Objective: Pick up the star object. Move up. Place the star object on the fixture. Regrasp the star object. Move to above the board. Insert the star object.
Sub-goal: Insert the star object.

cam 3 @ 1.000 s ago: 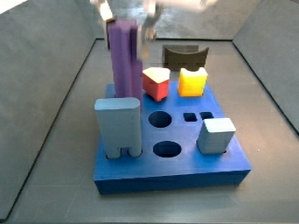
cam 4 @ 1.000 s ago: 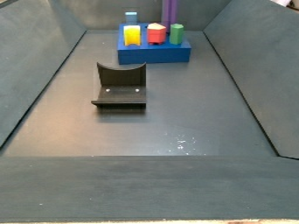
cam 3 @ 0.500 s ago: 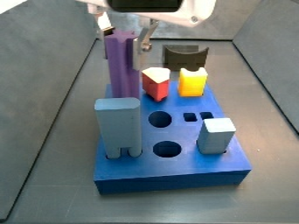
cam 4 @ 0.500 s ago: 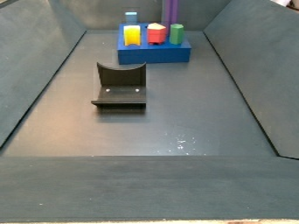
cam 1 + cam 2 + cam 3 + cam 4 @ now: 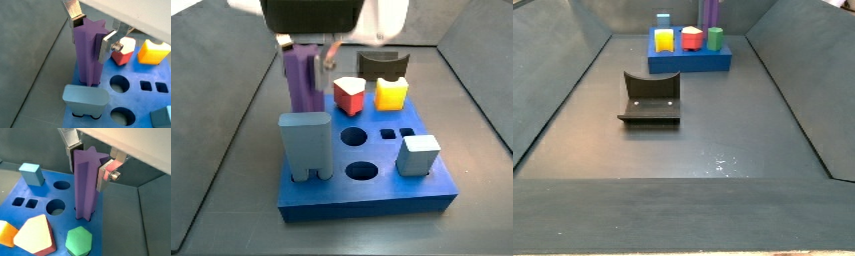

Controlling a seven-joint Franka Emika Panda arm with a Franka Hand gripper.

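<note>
Silver plates with dark pads make up my gripper (image 5: 90, 31), and they flank the top of the star (image 5: 88, 55); in both wrist views the pads press on it from each side, so I am clamped on it. That star is a matte purple prism with sharp lengthwise ridges, standing upright with its foot sunk in a hole of the board (image 5: 47, 215), a smooth blue slab with round and square holes. My wrist points straight down over it, its dark housing above the star (image 5: 301, 78) in a side view. Just beside the star sits a green hexagonal peg (image 5: 79, 240); a pale teal block (image 5: 85, 99) stands near. Well apart on the grey floor lies the fixture (image 5: 649, 98), dark and L-shaped.
</note>
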